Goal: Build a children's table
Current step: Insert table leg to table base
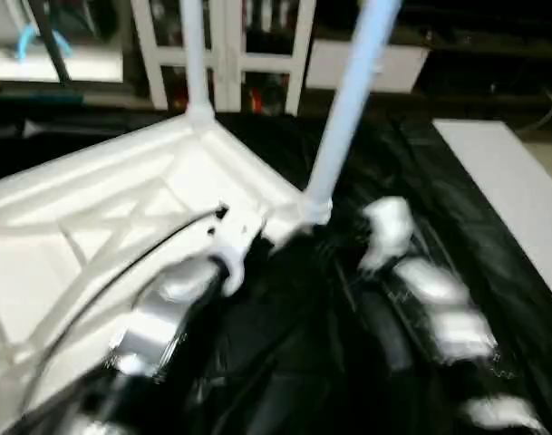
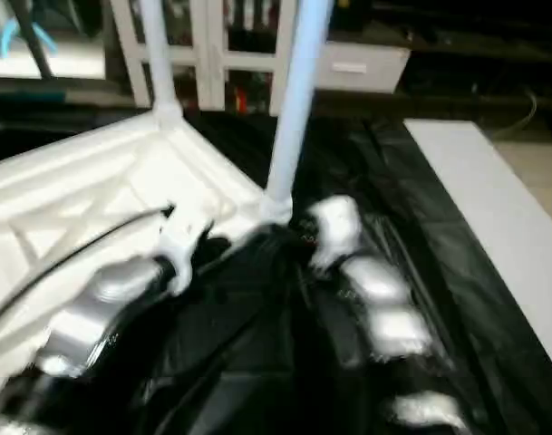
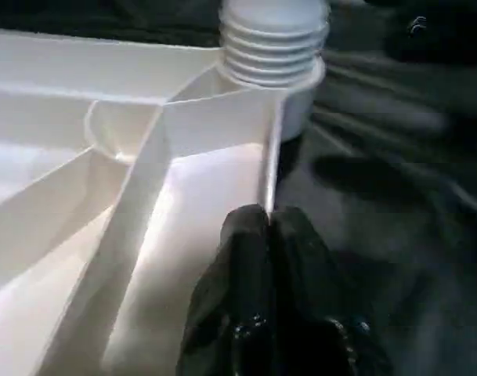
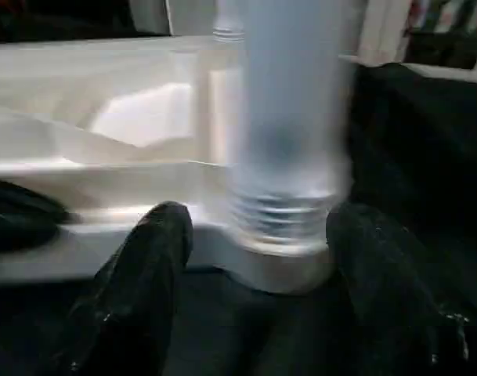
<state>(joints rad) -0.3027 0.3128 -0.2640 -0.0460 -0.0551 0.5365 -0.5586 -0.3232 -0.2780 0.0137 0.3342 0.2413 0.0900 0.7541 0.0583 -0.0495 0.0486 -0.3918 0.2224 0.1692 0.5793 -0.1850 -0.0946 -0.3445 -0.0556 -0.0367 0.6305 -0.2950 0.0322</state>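
The children's table top [image 1: 94,208] lies upside down on a black sheet, its X ribs facing up. Two white legs stand upright in corner sockets, one at the far corner [image 1: 194,54] and one at the near right corner [image 1: 348,109]. My left gripper [image 3: 267,215] is shut on the top's thin rim wall, just short of the near leg's threaded base [image 3: 273,39]. My right gripper [image 4: 261,215] stands open around that same leg [image 4: 289,117]. Its fingers [image 4: 144,266] sit on either side of the base with gaps showing.
A white flat board [image 1: 511,190] lies on the right of the black sheet [image 1: 393,154]. A white glass-door cabinet [image 1: 226,54] stands behind the table. A black cable [image 1: 121,263] arcs over my left forearm.
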